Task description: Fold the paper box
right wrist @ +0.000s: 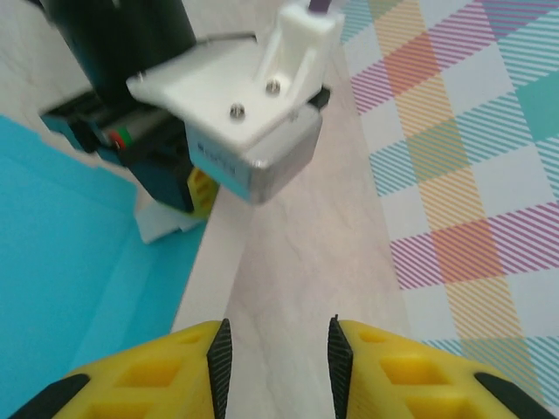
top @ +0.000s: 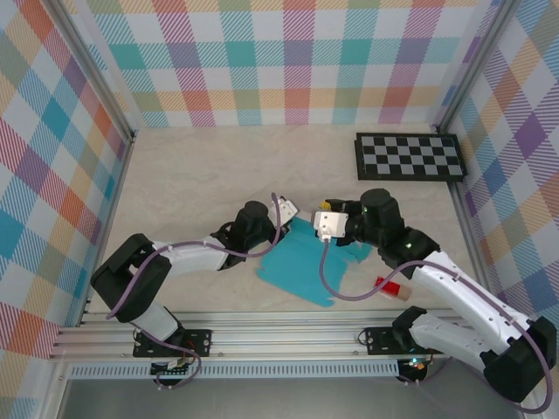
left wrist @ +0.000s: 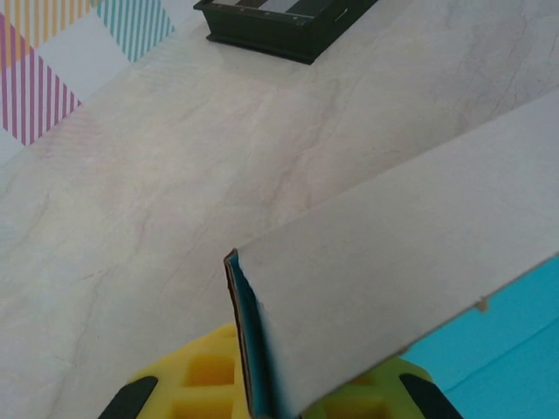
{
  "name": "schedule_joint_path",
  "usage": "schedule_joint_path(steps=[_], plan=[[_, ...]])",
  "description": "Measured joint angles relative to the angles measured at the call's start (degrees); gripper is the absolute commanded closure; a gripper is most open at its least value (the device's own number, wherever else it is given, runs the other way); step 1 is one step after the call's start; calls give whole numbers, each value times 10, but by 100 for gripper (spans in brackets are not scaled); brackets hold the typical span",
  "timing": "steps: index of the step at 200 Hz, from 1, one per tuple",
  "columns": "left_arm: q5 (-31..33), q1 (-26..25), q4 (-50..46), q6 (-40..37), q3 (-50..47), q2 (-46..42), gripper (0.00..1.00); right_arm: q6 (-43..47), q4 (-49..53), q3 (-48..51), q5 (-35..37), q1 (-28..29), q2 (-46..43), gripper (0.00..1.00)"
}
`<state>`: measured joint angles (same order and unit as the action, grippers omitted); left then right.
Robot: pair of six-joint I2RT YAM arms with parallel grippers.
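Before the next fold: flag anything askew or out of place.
The paper box lies at a slant, one flap lifted in the left gripper. A small red block sits beside the right arm.

Bright even light, soft shadows, blurred foreground

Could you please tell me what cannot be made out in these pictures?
Top view: the wrist cameras hide how the thin teal-and-white card paper box is gripped.
Left wrist view: the black-and-white checkerboard is cut off by the top edge.
Left wrist view: the white flap hides where the left end effector pinches.
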<state>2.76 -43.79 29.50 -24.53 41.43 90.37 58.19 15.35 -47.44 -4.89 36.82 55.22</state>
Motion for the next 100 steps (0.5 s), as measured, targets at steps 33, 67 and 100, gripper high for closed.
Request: schedule_joint_path(steps=[33,67,100], plan=[[-3,0,26,-12,-10,1,100,-95,25,-11,-36,-16,13,63],[-3,0,39,-21,-12,9,100,-218,28,-12,-60,-53,68,64],[-10,3,44,-24,-17,10,100,-326,28,-16,-79,-75,111,64]])
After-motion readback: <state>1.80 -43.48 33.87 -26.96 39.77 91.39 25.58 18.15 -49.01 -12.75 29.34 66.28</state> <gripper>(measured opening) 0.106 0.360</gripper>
